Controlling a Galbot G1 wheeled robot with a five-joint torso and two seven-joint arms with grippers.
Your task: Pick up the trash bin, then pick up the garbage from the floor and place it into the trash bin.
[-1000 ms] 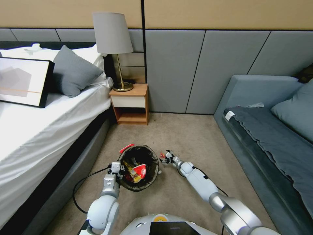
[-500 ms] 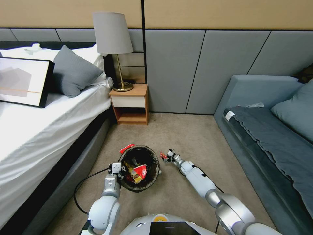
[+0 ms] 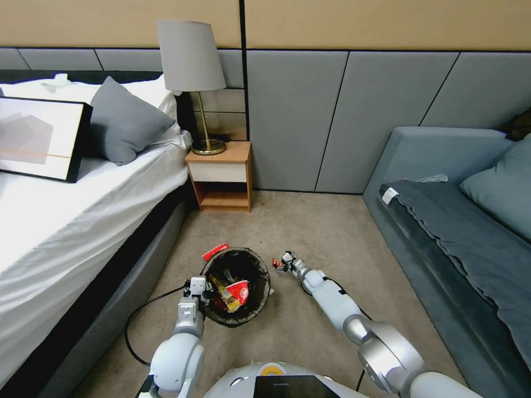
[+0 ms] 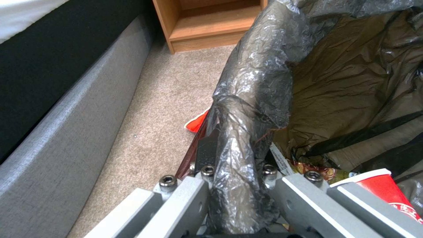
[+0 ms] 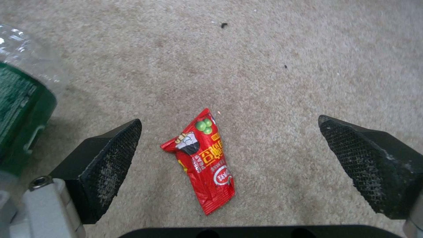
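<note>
Since the earlier frames the right arm has pulled slightly toward the robot's left; bin and left arm are nearly unchanged.

White-sheeted bed (image 3: 66, 221) lies left of the left claw, grey fabric sofa (image 3: 459, 221) right of the right claw. Padded grey wall panels (image 3: 343, 121) stand well ahead of both claws, with a wooden nightstand (image 3: 221, 177) carrying a grey-shaded brass lamp (image 3: 191, 61). A black-framed picture (image 3: 41, 138) and grey pillow (image 3: 124, 121) rest on the bed. Floor is beige short-pile carpet (image 5: 273, 66).

The small round trash bin lined with a dark brown-black bag (image 3: 237, 284) sits between the two claws. The left gripper (image 4: 233, 175) is clamped on its bagged rim, one finger either side. A red paper cup (image 3: 239, 288) and yellow wrappers lie inside. A flat red piece (image 3: 214, 251) lies on the carpet just beyond the bin.

The right gripper (image 5: 229, 158) hangs low over the carpet just right of the bin, jaws spread wide. The small crinkly red snack wrapper (image 5: 205, 162) lies flat between them, touching neither pad. A clear green-labelled plastic bottle (image 5: 19, 92) stands beside one finger (image 5: 110, 158).
</note>
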